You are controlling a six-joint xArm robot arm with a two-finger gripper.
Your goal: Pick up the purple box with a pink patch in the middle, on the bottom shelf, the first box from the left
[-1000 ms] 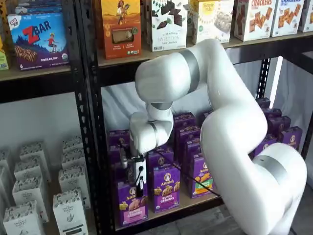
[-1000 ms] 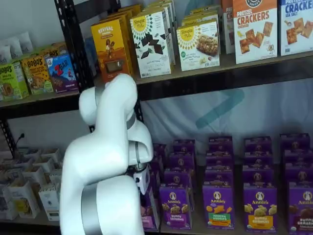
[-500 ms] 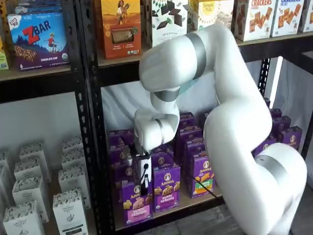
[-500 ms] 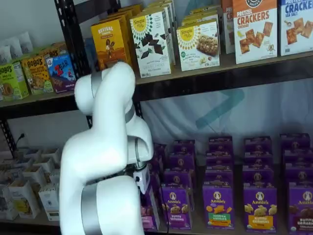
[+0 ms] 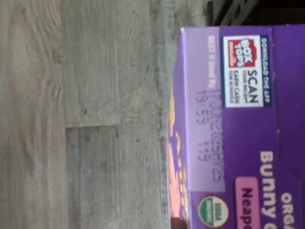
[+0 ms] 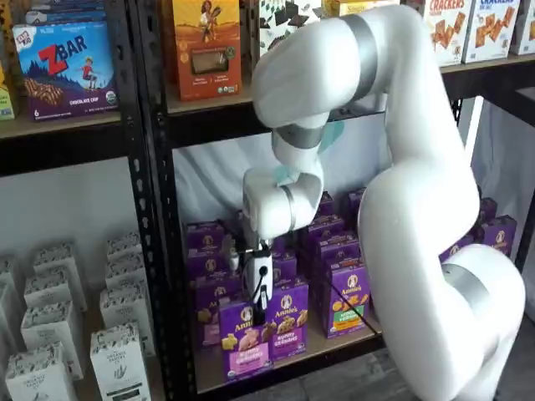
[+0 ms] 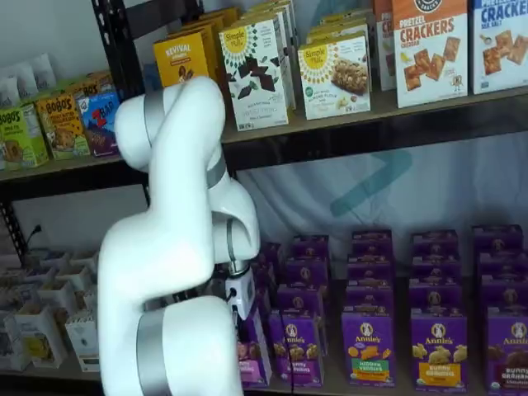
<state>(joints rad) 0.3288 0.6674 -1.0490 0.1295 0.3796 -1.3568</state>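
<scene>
- Your end effector [image 6: 261, 307] hangs below the white wrist in a shelf view, its black fingers clamped on the top edge of the purple box [image 6: 244, 338].
- The purple box sits directly under the fingers, upright with a slight tilt, its front face toward the camera; the round white Annie's logo shows just left of the fingertips.
- The pink patch [image 6: 248, 360] runs across the lower part of that face, below the snack picture.
- You see the box at the front of the bottom shelf [image 6: 276, 361], forward of the purple cartons behind it; whether its base touches the board cannot be told.
- Just beside it on its right stands a Bunny Grahams carton [image 6: 288, 330], its face partly overlapped by the held box.
- In the other shelf view the white arm [image 7: 177, 247] hides most of the grip; only a strip of the purple box [image 7: 252, 363] shows past it.
- In the wrist view the purple box [image 5: 238, 129] fills one side, with a Box Tops label [image 5: 244, 70], above grey wood-look flooring [image 5: 81, 114].
</scene>
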